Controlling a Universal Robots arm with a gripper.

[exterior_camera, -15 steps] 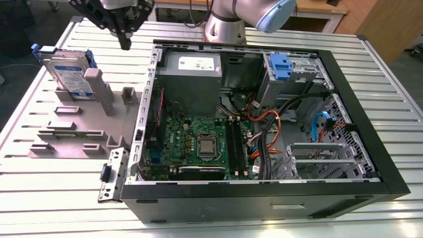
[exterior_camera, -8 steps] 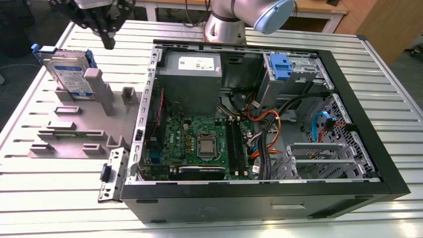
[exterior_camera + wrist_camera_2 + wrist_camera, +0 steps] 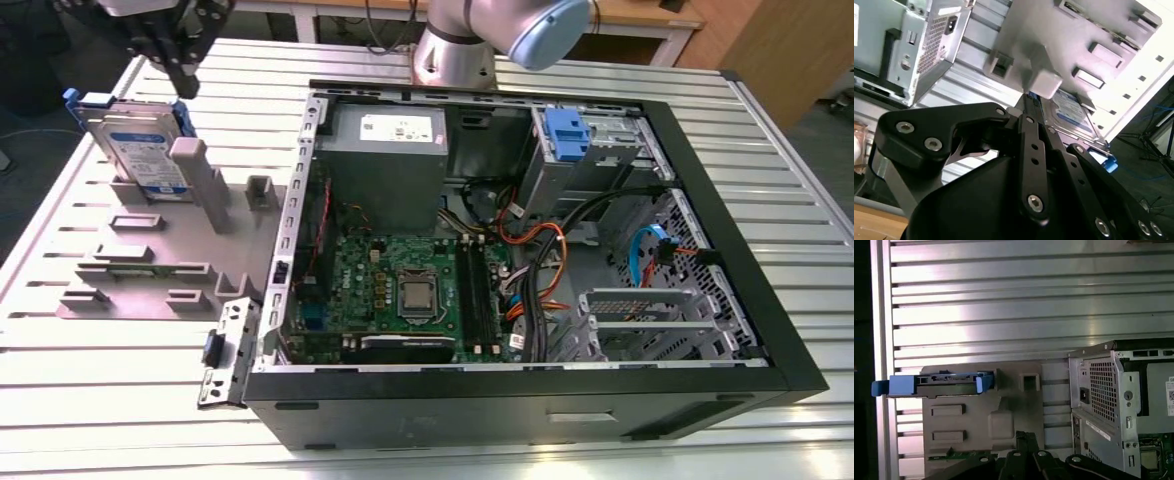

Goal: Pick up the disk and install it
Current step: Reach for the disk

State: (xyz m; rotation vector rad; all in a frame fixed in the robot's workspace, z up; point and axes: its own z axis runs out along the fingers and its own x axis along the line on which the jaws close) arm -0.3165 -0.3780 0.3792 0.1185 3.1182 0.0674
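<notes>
While the disk point(image 3: 140, 150) stands, hand point(image 3: 184, 85) seemingly hovers above.

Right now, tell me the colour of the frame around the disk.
Blue. The frame shows best in the first wrist view.

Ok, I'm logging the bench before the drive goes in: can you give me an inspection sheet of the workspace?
Surface: ribbed metal table.
Job's things: disk stands upright in a slot of the grey holder; open computer case beside the holder.
Clutter: blue bracket inside the case.
Grippers: hand hangs above the holder, near the disk, not touching it.
Cables: orange, black and blue cables inside the case.
Surroundings: wooden furniture beyond the table.
</notes>
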